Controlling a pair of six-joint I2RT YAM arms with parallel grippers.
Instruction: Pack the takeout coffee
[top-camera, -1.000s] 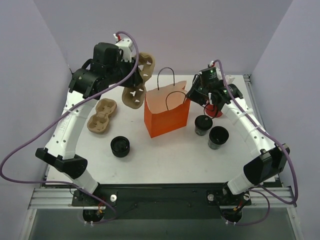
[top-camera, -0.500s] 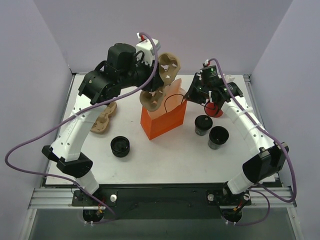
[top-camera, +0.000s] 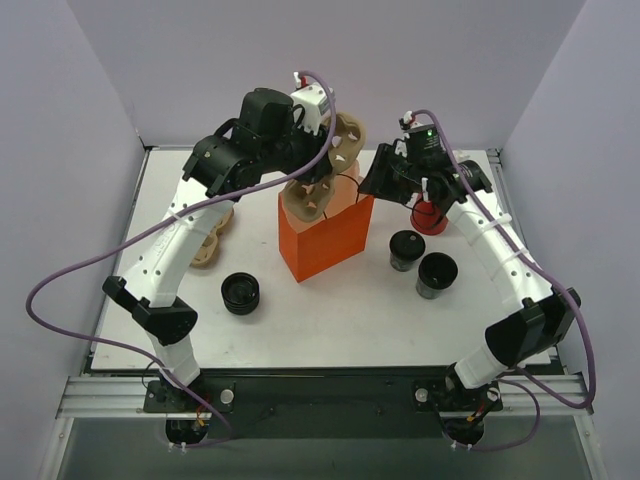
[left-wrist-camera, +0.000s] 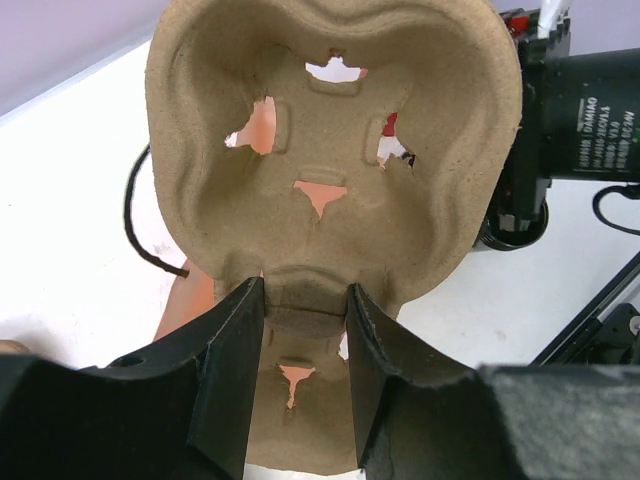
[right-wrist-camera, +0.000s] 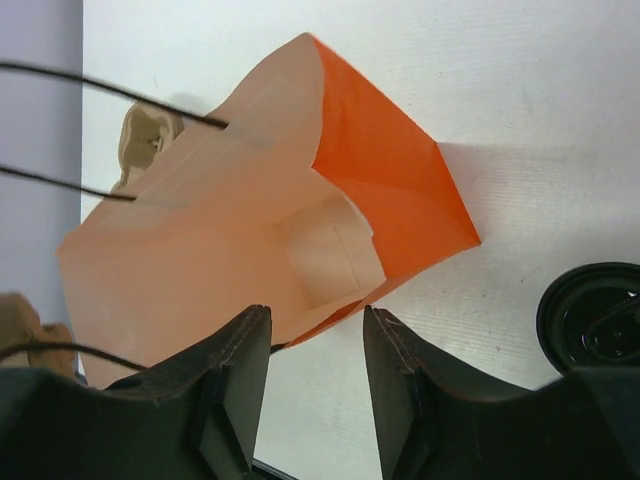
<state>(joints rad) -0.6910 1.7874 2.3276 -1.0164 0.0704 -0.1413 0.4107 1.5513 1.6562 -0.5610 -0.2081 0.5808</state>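
- The left pincer (left-wrist-camera: 300, 325) is closed on a brown pulp cup carrier (left-wrist-camera: 340, 140). Both fingers (left-wrist-camera: 230, 370) press the narrow waist of the carrier, which is held aloft.
- In the top view the carrier hangs tilted over the open mouth of the orange paper bag (top-camera: 325, 245). Its lower end is at the bag's rim; whether it touches the paper cannot be told.
- The bag stands on the white bench (top-camera: 330, 320), about midway between the left and right edges and closer to the far edge.
- The right pincer (right-wrist-camera: 315, 320) is at the bag's right upper rim. Its fingers stand somewhat apart, with the rim and a bit of black handle cord showing in the gap. They do not grip anything yet.
- The takeout coffee (top-camera: 405, 250) stands upright on the bench just right of the bag, apart from both pincers.
- A second dark cup (top-camera: 436, 275) stands just beside it, closer to the right edge.
- A red cup (top-camera: 430, 215) sits behind them, toward the far right corner.
- A low ribbed black stack (top-camera: 240, 293) lies left of the bag.
- Another pulp carrier (top-camera: 208, 250) lies near the left edge, partly hidden by the left arm.
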